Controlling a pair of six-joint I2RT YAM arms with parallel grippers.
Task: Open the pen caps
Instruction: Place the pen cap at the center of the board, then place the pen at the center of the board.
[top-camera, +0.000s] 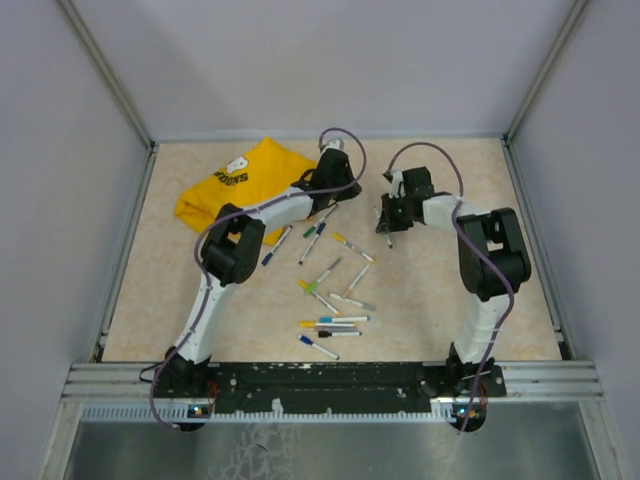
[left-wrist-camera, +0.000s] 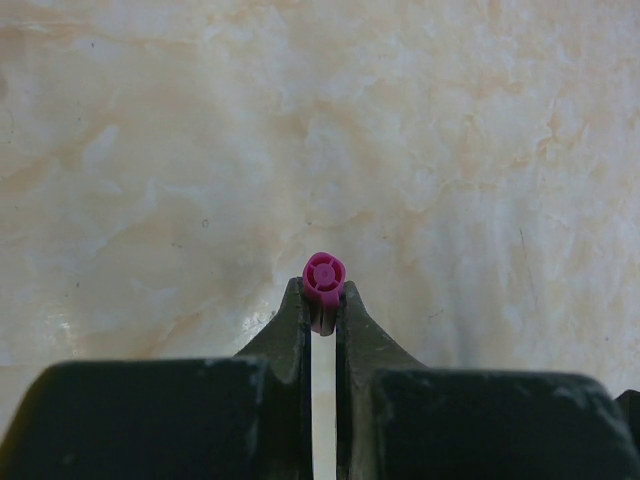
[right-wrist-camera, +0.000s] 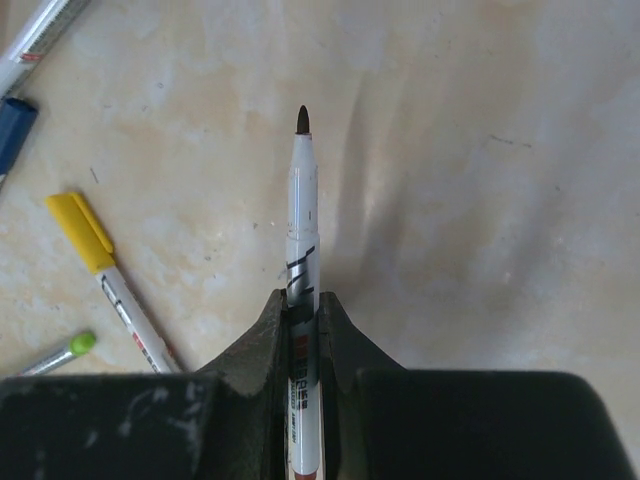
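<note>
Left claw (left-wrist-camera: 322, 310) was clamped tight on a loose pink pen (left-wrist-camera: 323, 400) cap. The cap (left-wrist-camera: 324, 278) had no pen in it and poked out just past the fingertips, over the desk (left-wrist-camera: 150, 150). Right claw (right-wrist-camera: 303, 310) was closed on an uncapped pen (right-wrist-camera: 303, 200), dark tip bare and pointing away from the claw. Left of that claw a yellow-capped pen (right-wrist-camera: 105, 275) lay on the desk, with a green pen end (right-wrist-camera: 78, 345) nearer in and a blue cap (right-wrist-camera: 12, 130) further out. Other pens (top-camera: 330, 295) lay scattered nearer the bases than both claws. Yellow T-shirt (top-camera: 235, 190) lay left of the left claw.
</note>
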